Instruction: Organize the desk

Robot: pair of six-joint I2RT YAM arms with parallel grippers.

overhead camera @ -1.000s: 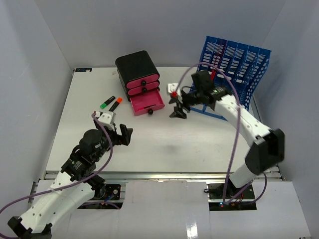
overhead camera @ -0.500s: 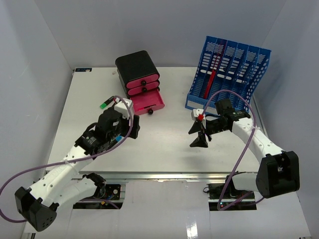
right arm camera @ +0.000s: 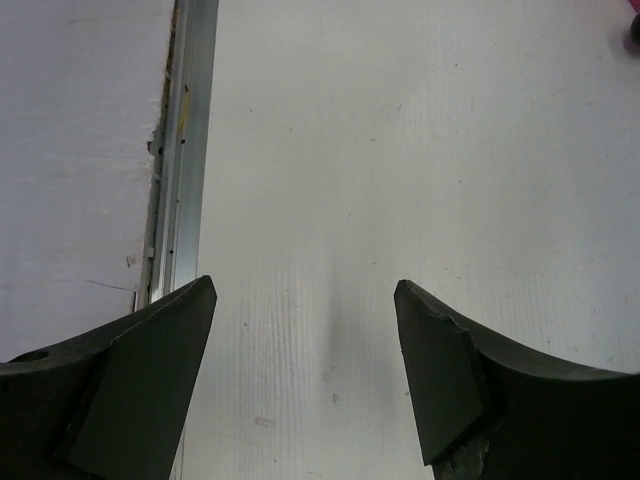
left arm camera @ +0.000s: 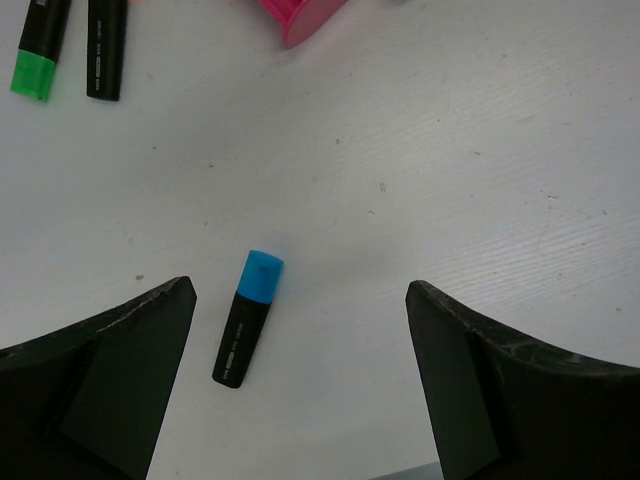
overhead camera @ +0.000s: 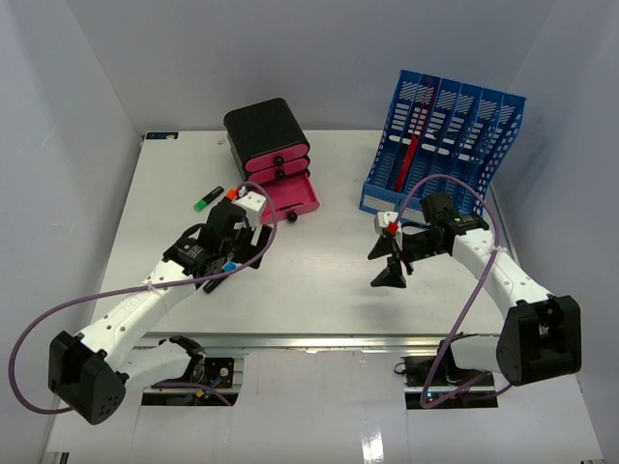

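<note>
The white desk [overhead camera: 319, 290] carries three markers. A blue-capped black marker [left arm camera: 250, 317] lies flat under my left gripper [left arm camera: 300, 286], nearer the left finger in the left wrist view; the jaws stand wide open and touch nothing. In the top view that gripper [overhead camera: 235, 259] hovers left of centre, with the blue cap [overhead camera: 229, 264] showing. A green-capped marker [overhead camera: 206, 199] and an orange-capped one [overhead camera: 230, 193] lie just beyond. My right gripper [overhead camera: 385, 263] hangs open and empty over bare desk [right arm camera: 400, 150] at centre right.
A black drawer unit [overhead camera: 269, 145] with pink fronts stands at the back, its bottom drawer [overhead camera: 287, 198] pulled open. A blue slotted file rack [overhead camera: 445, 135] at the back right holds a red item [overhead camera: 408, 164]. The metal front rail [right arm camera: 190, 150] runs beside the right gripper.
My left arm has come down over the desk to hover above the blue marker. My right arm has drawn back from the file rack to the centre right, its jaws spreading wider.
</note>
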